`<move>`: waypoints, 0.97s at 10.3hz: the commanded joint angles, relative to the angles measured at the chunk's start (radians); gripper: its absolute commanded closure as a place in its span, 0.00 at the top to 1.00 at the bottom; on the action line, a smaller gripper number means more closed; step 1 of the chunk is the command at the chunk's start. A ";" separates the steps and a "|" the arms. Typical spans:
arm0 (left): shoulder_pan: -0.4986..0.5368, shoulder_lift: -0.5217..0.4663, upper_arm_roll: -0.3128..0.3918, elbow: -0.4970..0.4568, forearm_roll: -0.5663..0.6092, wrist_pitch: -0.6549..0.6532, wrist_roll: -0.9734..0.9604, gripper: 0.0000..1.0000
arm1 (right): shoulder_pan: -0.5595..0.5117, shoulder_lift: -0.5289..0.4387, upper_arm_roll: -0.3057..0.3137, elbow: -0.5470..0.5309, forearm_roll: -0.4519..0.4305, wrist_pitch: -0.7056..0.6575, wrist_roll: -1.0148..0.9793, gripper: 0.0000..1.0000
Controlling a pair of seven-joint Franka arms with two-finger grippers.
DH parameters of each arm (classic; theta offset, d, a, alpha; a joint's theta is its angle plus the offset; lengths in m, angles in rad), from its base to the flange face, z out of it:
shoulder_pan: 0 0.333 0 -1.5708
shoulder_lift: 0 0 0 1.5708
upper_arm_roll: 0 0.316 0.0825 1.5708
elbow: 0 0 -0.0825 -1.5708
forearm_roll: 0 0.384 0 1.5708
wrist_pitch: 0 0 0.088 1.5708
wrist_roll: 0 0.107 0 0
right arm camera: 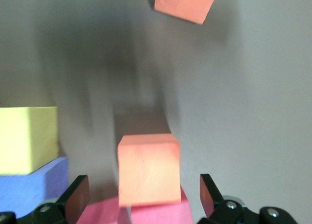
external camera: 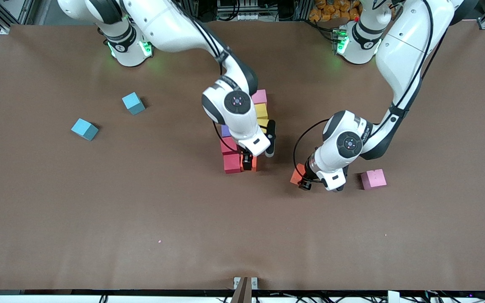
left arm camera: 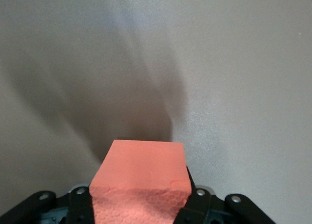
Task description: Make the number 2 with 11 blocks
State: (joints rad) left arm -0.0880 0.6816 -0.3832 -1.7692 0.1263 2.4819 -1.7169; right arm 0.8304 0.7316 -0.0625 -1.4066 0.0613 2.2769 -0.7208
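Over the half-built stack of foam cubes (external camera: 242,139), my right jaws (right arm camera: 144,195) hang wide open above an orange foam cube (right arm camera: 148,168). My left jaws (external camera: 305,179) are clamped on another orange foam cube (left arm camera: 140,182) just above the brown worktop (external camera: 99,210).

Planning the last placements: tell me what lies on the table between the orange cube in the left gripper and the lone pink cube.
Only the left gripper and its wrist; the orange cube and pink cube have no other block between them, front view.

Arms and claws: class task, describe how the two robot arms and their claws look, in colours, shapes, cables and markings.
Both arms are glossy white with rounded segments, black joint bands and dark round caps with small lights. Green lights glow at their bases. A black cable loops beside the left claw and one runs along the right arm. The right claw has black fingers.
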 commanded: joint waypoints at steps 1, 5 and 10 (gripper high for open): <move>-0.032 0.001 0.003 0.013 -0.011 0.003 -0.090 0.46 | -0.046 -0.269 0.009 -0.286 0.009 -0.002 -0.019 1.00; -0.113 0.003 0.004 0.034 -0.008 0.003 -0.281 0.46 | -0.287 -0.539 0.010 -0.434 0.012 -0.049 -0.002 1.00; -0.195 0.062 0.015 0.111 -0.002 0.002 -0.545 0.45 | -0.545 -0.710 0.007 -0.436 0.014 -0.171 0.125 1.00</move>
State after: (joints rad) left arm -0.2479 0.7019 -0.3800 -1.7118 0.1264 2.4820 -2.1988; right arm 0.3428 0.0940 -0.0748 -1.7966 0.0626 2.1167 -0.6872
